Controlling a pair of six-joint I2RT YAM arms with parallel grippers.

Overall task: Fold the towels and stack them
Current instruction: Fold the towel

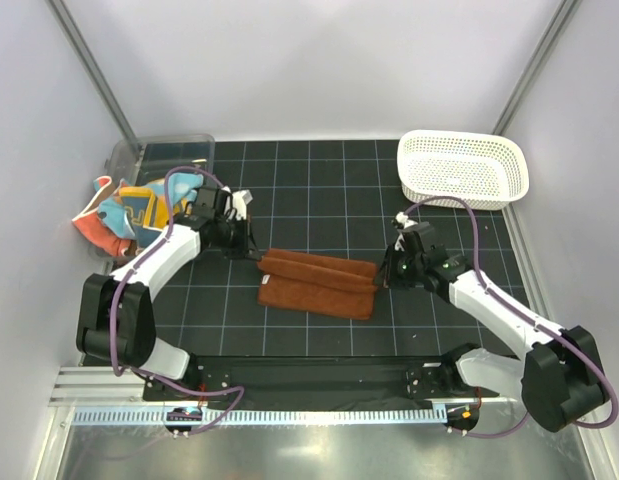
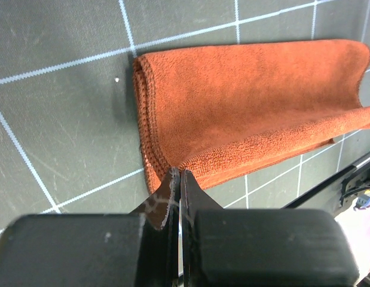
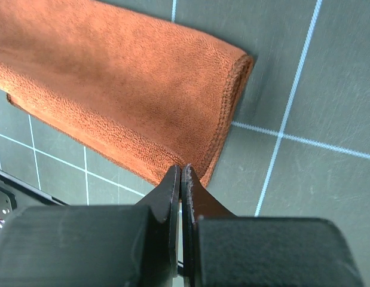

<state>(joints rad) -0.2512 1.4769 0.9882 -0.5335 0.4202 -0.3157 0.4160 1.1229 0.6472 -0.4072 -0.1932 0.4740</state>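
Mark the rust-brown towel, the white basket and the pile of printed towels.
rust-brown towel (image 1: pixel 314 300): top external view, on its flat lower layer.
white basket (image 1: pixel 459 195): top external view, on its near side wall.
pile of printed towels (image 1: pixel 129 212): top external view, on the blue and yellow cloth.

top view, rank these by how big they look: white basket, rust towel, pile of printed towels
1. white basket and rust towel: about alike, too close to rank.
2. pile of printed towels: looks smallest, though the left arm hides part of it.
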